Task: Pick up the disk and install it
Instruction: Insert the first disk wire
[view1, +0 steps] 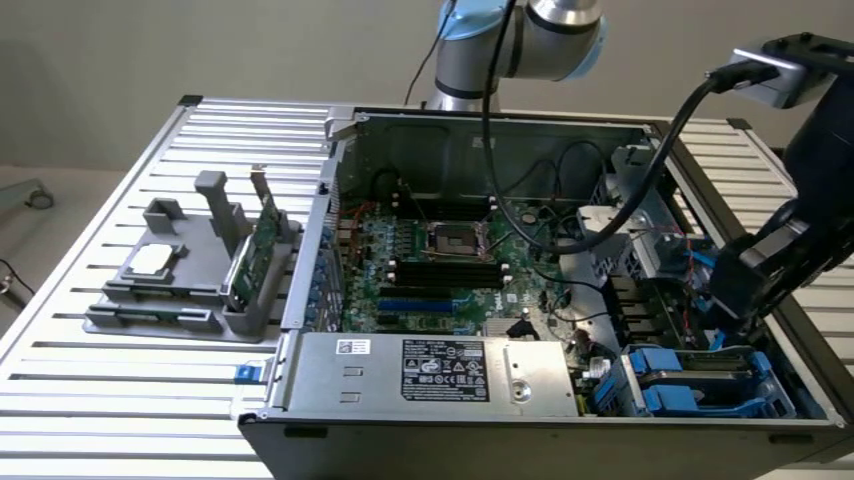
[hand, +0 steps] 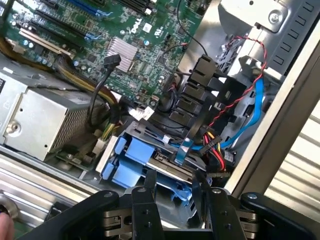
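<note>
Your disk (view1: 697, 378) (hand: 132, 155) lies flat in the corner bay of the open computer case (view1: 334, 170), at the exterior view's lower right, with its blue frame around it and a strip of grey metal showing along one edge. The gripper (view1: 731, 325) (hand: 175, 192) hangs right over that bay with its fingers (hand: 150, 187) released and spread apart. They clasp nothing, and you can see the blue frame through the gap between them. Whether the fingertips touch the frame cannot be told.

Just beside the disk run a blue cable (hand: 257, 105) and a twisted red-and-black wire (hand: 235, 95). The grey power supply box (view1: 427, 370) (hand: 35, 120) sits next to the bay, and the green motherboard (view1: 441, 250) (hand: 100, 30) lies beyond it.

Outside the case, at the exterior view's left, a grey holder (view1: 174, 310) on the slatted table (view1: 107, 400) carries an upright green card (view1: 256, 262) and a small silver chip (view1: 151, 260).
</note>
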